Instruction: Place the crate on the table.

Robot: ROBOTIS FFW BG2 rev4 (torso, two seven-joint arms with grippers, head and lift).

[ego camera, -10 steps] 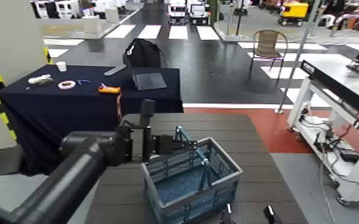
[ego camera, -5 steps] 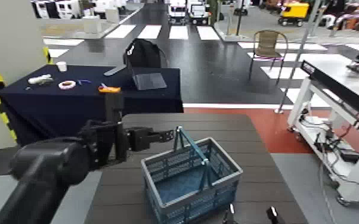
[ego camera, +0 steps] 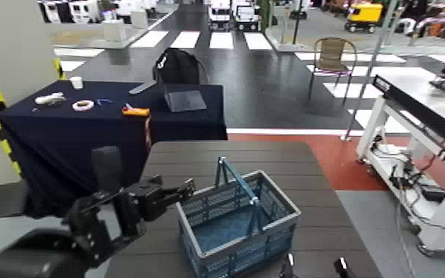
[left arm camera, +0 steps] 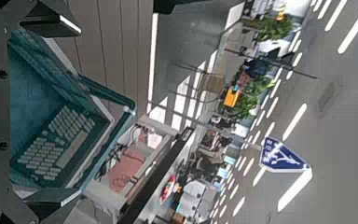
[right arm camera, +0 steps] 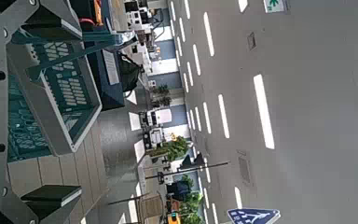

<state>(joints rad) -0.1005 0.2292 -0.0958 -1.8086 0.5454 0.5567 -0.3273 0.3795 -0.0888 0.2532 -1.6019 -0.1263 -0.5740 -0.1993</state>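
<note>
The left hand point(ego camera: 185, 186) hangs beside the basket point(ego camera: 236, 222) on the robot's left, just clear of its rim, with its fingers spread and nothing between them. The basket sits flat on the dark brown counter point(ego camera: 284, 159), toward the near edge, with its thin teal handle point(ego camera: 234, 177) standing upright above the open top; as far as can be seen it is empty, a blue floor showing through the lattice sides. The left wrist view shows the basket point(left arm camera: 51, 140) on the planks with the fingers point(left arm camera: 56, 19) well apart and not touching it. The right hand point(ego camera: 314, 265) shows only as two fingertips at the bottom of the head view, low and near the basket's front corner; its wrist view shows its fingers point(right arm camera: 51, 201) spread wide, with the basket point(right arm camera: 51, 89) ahead of them and untouched. Judged from this, the task looks done: the basket rests on the counter under its own weight and neither hand grips it. What is left, at most, is to draw the arms clear without catching the raised handle or nudging the basket toward the edge.
</note>
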